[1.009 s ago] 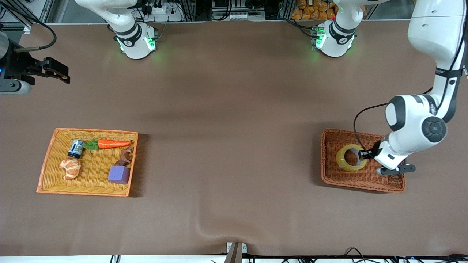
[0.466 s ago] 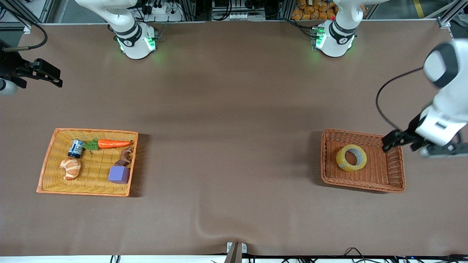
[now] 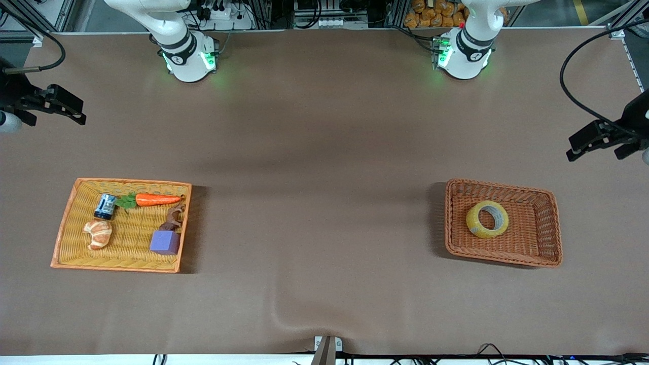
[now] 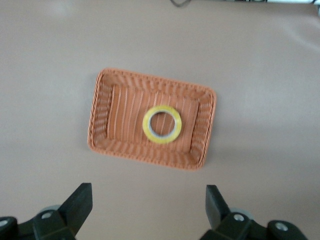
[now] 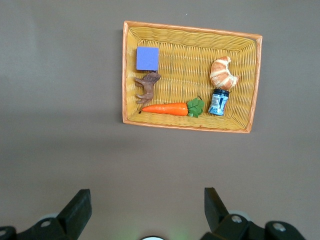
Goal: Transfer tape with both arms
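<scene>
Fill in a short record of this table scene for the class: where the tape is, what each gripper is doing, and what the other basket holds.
tape: lying flat in the brown basket, toward the table's middle
left gripper: open, empty, over bare table
right gripper: open, empty, over bare table
yellow basket: holds carrot, croissant, purple block, small can, brown figurine

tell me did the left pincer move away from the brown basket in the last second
Yes. The left pincer was down at the tape in the brown basket; now it is open, off the basket and raised high, near the table's edge.
</scene>
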